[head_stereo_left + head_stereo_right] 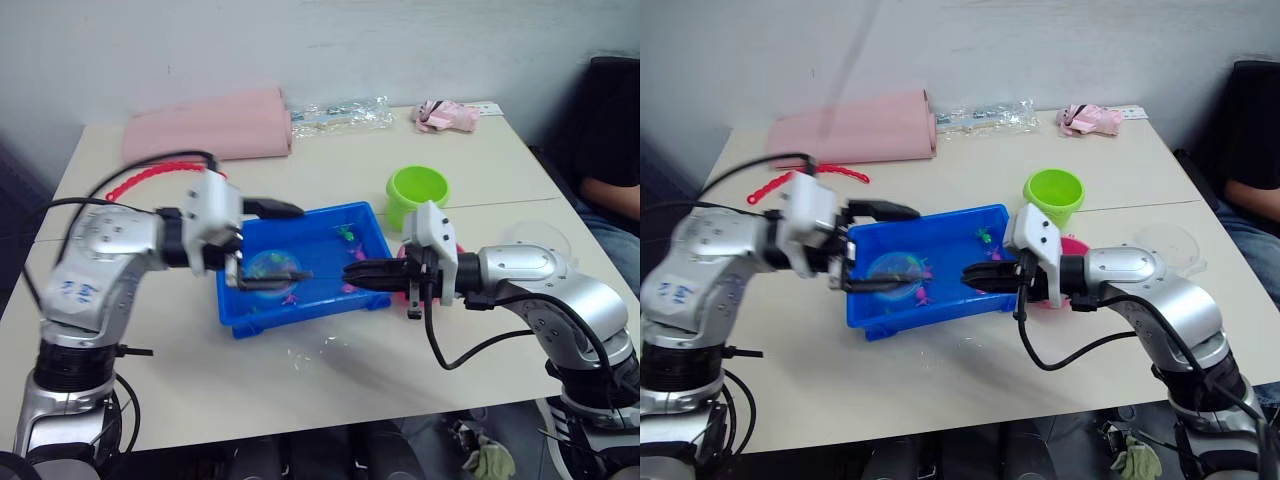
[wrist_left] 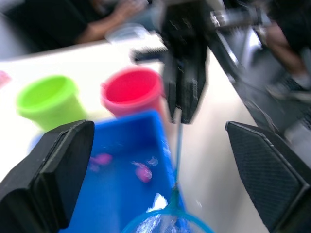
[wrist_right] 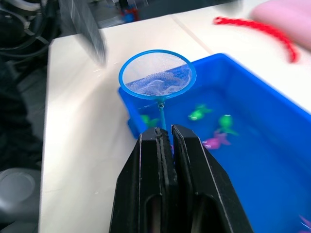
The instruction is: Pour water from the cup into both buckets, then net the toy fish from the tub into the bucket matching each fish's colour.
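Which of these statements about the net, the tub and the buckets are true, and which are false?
1. The right gripper is shut on the net handle. True.
2. The left gripper holds the net. False: it is open, with the net hoop between its fingers.
3. Toy fish lie in the tub. True.
4. The net hoop is red. False: it is blue.
5. The green bucket stands inside the tub. False: it stands on the table beside it.

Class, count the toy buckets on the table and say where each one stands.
2. The green bucket stands just beyond the blue tub's far right corner; the pink bucket sits beside it, partly hidden behind the right gripper.
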Motion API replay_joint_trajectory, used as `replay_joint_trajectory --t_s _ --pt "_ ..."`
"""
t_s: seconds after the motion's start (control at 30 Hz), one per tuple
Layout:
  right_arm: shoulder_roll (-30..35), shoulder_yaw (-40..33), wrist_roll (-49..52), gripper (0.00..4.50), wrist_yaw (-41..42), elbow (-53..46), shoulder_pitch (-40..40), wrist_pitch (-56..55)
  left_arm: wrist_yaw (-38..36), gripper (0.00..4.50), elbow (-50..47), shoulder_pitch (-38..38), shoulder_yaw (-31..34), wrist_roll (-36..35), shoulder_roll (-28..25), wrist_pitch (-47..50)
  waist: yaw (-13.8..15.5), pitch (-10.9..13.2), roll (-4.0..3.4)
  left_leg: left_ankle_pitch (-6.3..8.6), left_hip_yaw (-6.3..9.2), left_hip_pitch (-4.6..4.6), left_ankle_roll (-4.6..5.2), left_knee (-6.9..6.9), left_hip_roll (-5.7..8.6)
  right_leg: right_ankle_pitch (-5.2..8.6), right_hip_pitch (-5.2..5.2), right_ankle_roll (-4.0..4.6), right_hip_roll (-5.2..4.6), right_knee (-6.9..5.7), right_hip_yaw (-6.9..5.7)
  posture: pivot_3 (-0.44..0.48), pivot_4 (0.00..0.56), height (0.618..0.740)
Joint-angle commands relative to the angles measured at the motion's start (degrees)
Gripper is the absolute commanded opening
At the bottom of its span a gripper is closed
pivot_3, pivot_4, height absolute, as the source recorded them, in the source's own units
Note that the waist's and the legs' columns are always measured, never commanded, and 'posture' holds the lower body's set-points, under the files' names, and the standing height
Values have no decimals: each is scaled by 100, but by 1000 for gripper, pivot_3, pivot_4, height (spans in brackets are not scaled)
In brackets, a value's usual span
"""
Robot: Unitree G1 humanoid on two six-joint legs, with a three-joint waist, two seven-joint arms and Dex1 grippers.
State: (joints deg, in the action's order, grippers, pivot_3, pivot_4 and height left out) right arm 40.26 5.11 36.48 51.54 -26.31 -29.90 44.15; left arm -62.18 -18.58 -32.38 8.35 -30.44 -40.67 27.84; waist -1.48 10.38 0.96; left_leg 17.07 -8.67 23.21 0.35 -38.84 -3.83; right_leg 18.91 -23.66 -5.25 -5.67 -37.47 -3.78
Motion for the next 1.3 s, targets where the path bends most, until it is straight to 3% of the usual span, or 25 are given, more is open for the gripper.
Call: replay_joint_trajectory --t_s 0.03,0.17,0.27,0.4,0.6,0.87,1.07,1.3 --pt "186 -349 31 0 -63 -243 175 -35 -64 4452 218 491 693 -162 -346 -141 -9 0 0 0 0 0 0 -2 0 0 0 0 0 -2 0 0 150 740" --pt "269 -437 41 0 -87 -311 322 -52 -41 4452 325 1073 1045 -153 -519 -265 -28 0 -1 1 8 -3 0 8 11 1 8 1 -3 2 -6 0 150 740" --pt "357 -465 -46 0 -71 -331 440 -146 50 4452 257 1448 1169 -201 -512 -310 -17 1 -4 -54 169 8 12 76 67 1 103 0 -76 32 -182 0 150 740" --pt "430 -606 -187 0 -71 -226 569 -359 127 4452 167 1836 1275 -231 -476 -366 36 10 -14 -74 315 12 34 91 119 5 204 -8 -121 91 -317 0 150 740" --pt "721 -628 -509 0 261 161 477 -826 151 4452 174 2253 1412 -295 -426 -438 90 9 -14 -75 291 4 25 81 110 2 199 -13 -118 115 -248 0 150 740" --pt "1418 106 -2132 0 1468 2047 -785 -3126 146 4452 211 2665 1385 -546 -380 -203 106 11 -16 -70 230 -3 17 87 101 3 154 -12 -108 97 -230 0 150 740" --pt "1226 928 -3492 0 1980 3862 -1948 -5299 79 4452 323 2480 1122 -686 -263 -114 21 11 -17 -71 177 -1 16 86 94 3 113 -12 -106 72 -200 0 150 740" --pt "948 1347 -4065 0 2405 4981 -2506 -6734 37 4452 509 2064 658 -556 -213 -184 -19 12 -18 -72 172 0 13 85 91 4 112 -11 -104 62 -196 0 150 740"
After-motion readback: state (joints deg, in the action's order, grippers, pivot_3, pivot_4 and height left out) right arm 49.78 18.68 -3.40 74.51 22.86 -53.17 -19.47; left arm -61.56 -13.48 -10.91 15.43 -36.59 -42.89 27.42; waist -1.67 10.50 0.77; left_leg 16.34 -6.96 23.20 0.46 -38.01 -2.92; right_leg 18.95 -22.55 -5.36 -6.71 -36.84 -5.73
